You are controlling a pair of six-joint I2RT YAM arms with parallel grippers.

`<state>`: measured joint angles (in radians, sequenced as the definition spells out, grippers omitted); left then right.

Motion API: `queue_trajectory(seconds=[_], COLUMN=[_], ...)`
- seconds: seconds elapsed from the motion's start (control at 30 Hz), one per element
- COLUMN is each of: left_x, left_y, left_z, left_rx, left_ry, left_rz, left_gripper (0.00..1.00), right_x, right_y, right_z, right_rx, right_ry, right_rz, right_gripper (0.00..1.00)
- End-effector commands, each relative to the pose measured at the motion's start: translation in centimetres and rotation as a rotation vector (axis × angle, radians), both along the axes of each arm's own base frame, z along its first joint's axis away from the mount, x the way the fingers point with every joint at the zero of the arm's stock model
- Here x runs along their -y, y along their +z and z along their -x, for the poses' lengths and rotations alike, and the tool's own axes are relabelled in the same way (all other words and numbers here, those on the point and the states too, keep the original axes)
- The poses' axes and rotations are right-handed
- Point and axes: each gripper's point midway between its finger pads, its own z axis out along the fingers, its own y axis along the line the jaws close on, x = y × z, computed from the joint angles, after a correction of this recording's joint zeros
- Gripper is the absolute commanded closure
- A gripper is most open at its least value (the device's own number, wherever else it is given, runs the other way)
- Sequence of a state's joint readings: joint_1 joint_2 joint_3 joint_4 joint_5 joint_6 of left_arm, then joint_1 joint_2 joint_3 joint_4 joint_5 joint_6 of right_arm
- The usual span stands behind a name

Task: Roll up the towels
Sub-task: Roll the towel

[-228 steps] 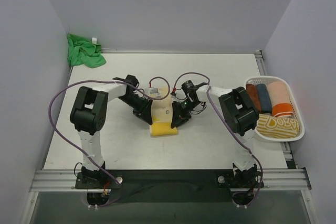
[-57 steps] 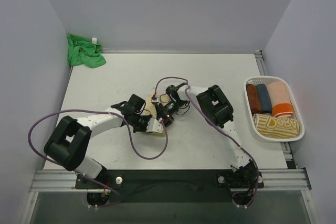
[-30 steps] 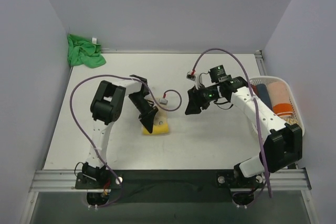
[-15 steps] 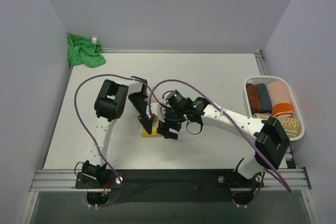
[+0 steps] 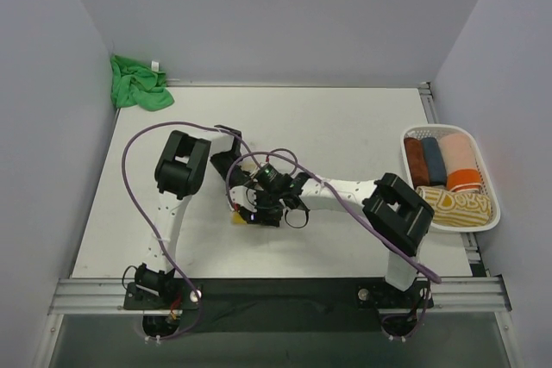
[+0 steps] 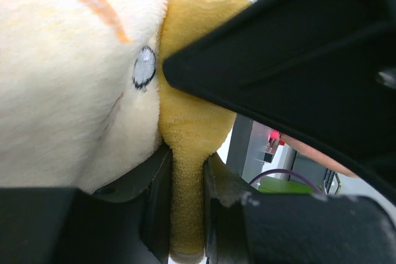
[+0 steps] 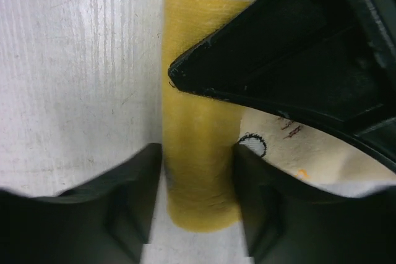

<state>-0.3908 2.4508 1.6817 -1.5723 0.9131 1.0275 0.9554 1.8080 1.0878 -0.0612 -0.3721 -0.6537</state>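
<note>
Left arm is folded, elbow high, jaws pinched on the yellow towel. Right arm lies low across, jaws half-spread astride that towel, just beside the left jaws; grip unclear.

White slatted basket well right of right gripper, at table right edge. Inside, far end: brown roll, blue roll, peach-orange roll side by side; near end: yellow patterned roll lying across. Metal rail on near side of gripper, along table's near edge. Grey walls beyond.

Left tool and right tool mostly hide the yellow towel overhead.
</note>
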Motion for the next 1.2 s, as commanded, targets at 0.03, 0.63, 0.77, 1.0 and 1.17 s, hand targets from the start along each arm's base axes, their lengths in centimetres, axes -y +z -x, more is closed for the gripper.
queue_trajectory(seconds=[0.03,0.63,0.77,1.0,1.17], left_x=[-3.1,-10.9,-15.1,-16.4,-12.8], left_y=[-4.1,6.2,9.2,11.4,11.6], left_z=[-0.6,-9.4,-11.1,-8.1,-7.1], left_rx=[0.083,0.273,0.430,0.760,1.108], left_ry=[-0.112,0.550,0.669,0.602,0.406], left_rz=[-0.065,0.110,0.100,0.031,0.014], left_gripper=[0.91,0.39,0.38,0.36,0.34], right_x=[-0.4,1.8,2.0,1.4,1.2], right_y=[-0.9,-0.4,0.4,-1.1,-1.7], right_z=[0.9,3.5,3.9,3.2,2.7], right_rx=[-0.052,-0.721,-0.869,-1.057,-1.121], right_ry=[0.043,-0.088,-0.123,-0.175,-0.190], right_rz=[-0.012,0.157,0.164,0.165,0.121], right_gripper=[0.67,1.00,1.00,1.00,1.00])
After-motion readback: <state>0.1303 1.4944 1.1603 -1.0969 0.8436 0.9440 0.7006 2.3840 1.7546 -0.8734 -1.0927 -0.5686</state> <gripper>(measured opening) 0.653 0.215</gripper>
